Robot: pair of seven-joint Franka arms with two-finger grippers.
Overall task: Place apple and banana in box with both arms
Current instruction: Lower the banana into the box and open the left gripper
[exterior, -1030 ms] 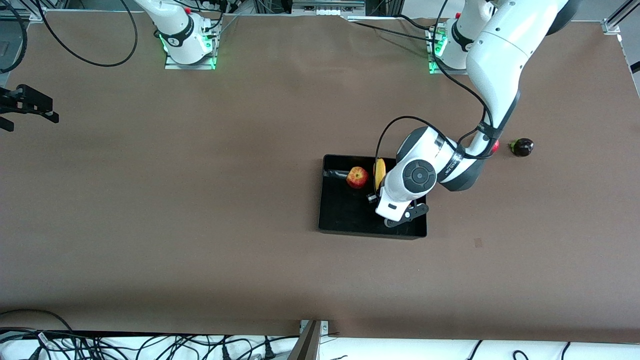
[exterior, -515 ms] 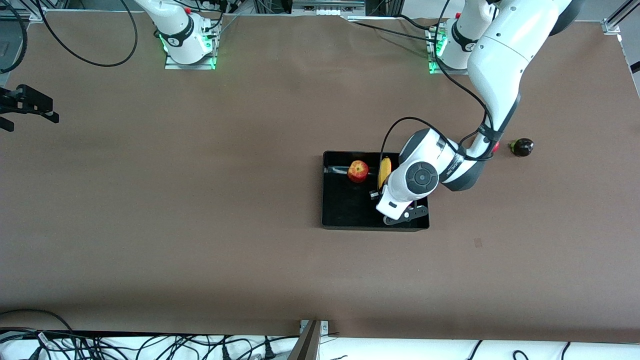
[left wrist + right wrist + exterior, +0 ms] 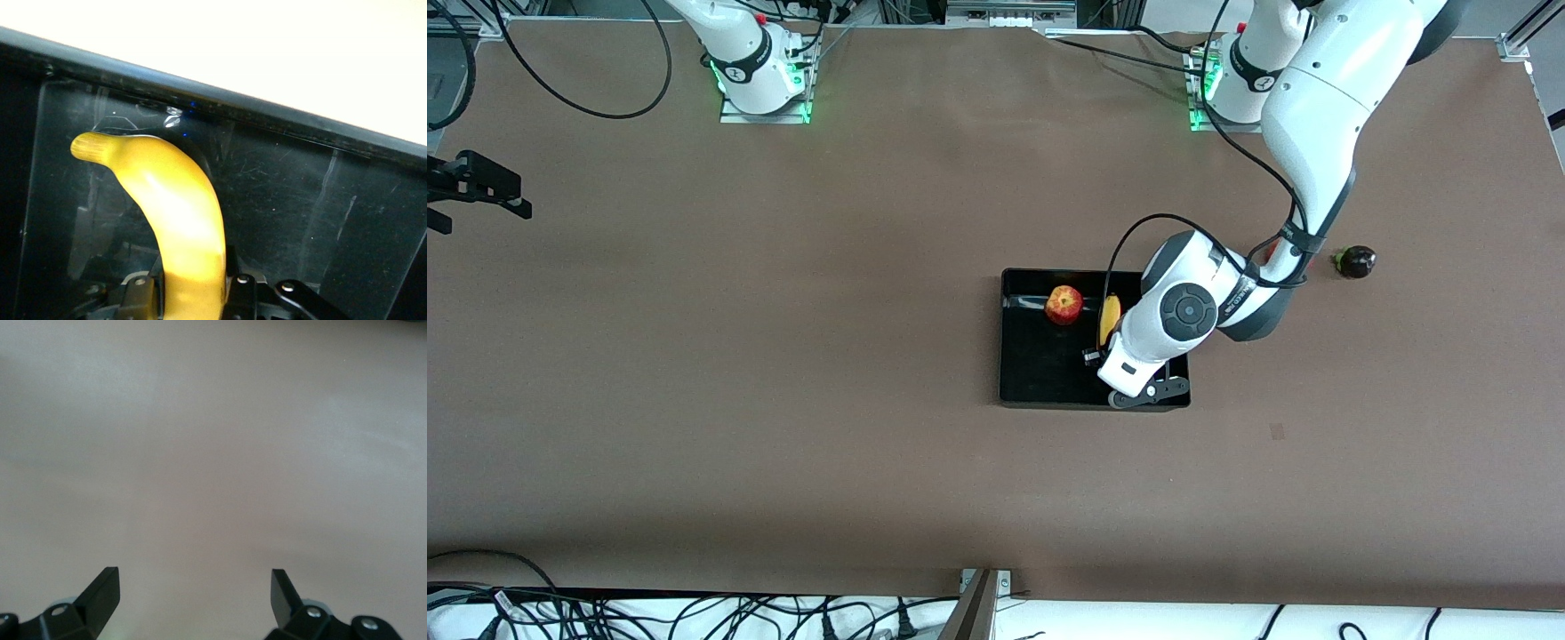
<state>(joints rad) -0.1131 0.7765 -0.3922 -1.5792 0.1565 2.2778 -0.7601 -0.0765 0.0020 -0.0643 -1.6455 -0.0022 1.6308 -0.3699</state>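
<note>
The black box (image 3: pixel 1040 378) sits mid-table toward the left arm's end. The red apple (image 3: pixel 1064 304) lies inside it, by the wall farthest from the front camera. My left gripper (image 3: pixel 1110 345) reaches down into the box, shut on the yellow banana (image 3: pixel 1110 316), which lies beside the apple. In the left wrist view the banana (image 3: pixel 177 207) runs out from between the fingers of the left gripper (image 3: pixel 193 297) toward the box's wall (image 3: pixel 280 117). My right gripper (image 3: pixel 476 185) waits at the right arm's end of the table, open (image 3: pixel 193 587) over bare tabletop.
A dark round fruit with a green cap (image 3: pixel 1354 261) lies on the table past the box, toward the left arm's end. The left arm's elbow hangs over the table between it and the box. Cables run along the front edge.
The left gripper has sunk lower into the box with the banana and drifted slightly toward the left arm's end. The box and apple shifted a little away from the front camera. The right arm stayed still.
</note>
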